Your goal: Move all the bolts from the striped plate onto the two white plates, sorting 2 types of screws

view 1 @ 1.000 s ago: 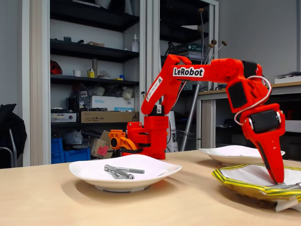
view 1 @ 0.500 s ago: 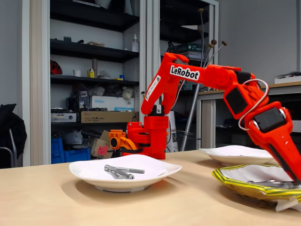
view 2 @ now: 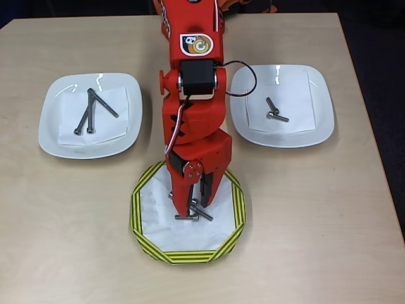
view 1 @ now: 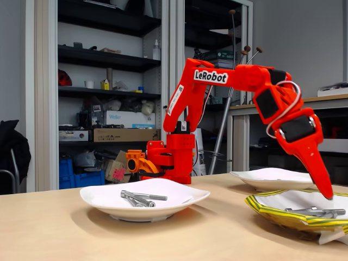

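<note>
Reaching down, the pincer (view 2: 193,204) hovers slightly parted over the striped plate (view 2: 142,212).

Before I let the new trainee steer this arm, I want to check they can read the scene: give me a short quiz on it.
1. True or false: the claw hangs over the striped plate.
2. In the overhead view, which white plate holds the long bolts? A) left plate B) right plate C) neither
3. Fill in: the right white plate holds ___ short bolts.

Key:
1. True; its tips point down above the bolts left there.
2. A; three long bolts lie on the left white plate.
3. Two.
</note>
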Controlling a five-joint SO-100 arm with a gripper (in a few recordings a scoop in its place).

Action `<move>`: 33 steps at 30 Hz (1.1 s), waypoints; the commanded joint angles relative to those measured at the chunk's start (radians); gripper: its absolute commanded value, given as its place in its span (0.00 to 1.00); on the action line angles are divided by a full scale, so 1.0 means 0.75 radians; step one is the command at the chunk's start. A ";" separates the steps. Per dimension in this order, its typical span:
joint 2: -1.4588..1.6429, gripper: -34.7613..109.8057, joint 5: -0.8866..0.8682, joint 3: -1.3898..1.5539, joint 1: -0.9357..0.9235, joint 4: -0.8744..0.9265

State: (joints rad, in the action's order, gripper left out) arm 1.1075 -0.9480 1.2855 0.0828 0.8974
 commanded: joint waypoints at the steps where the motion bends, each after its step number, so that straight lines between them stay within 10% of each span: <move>1: 0.110 0.34 0.008 0.012 0.010 0.059; 33: -0.025 0.32 -0.164 0.016 0.031 -0.051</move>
State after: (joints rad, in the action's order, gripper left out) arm 1.0738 -1.0446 1.3100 0.1043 0.8468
